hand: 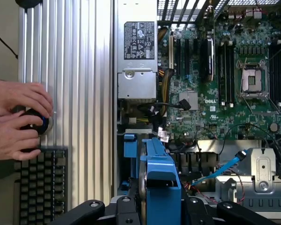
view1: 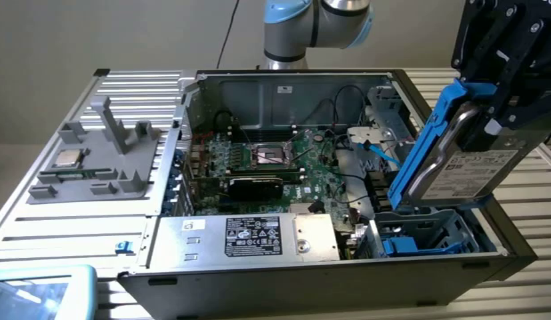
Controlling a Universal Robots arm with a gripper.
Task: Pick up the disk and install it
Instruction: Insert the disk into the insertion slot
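The disk is a silver-grey drive with a white label in a bright blue bracket. My gripper is shut on its upper end and holds it tilted, nearly on edge. Its lower end hangs just above the open drive bay at the front corner of the computer case, on the exterior view's right. In the wrist view the blue bracket of the disk sits between the black jaws of the gripper, above the bay.
A silver power supply with a black label lies beside the bay. The motherboard and a blue cable lie behind. A grey fixture holds a CPU chip. A person's hands rest by a keyboard.
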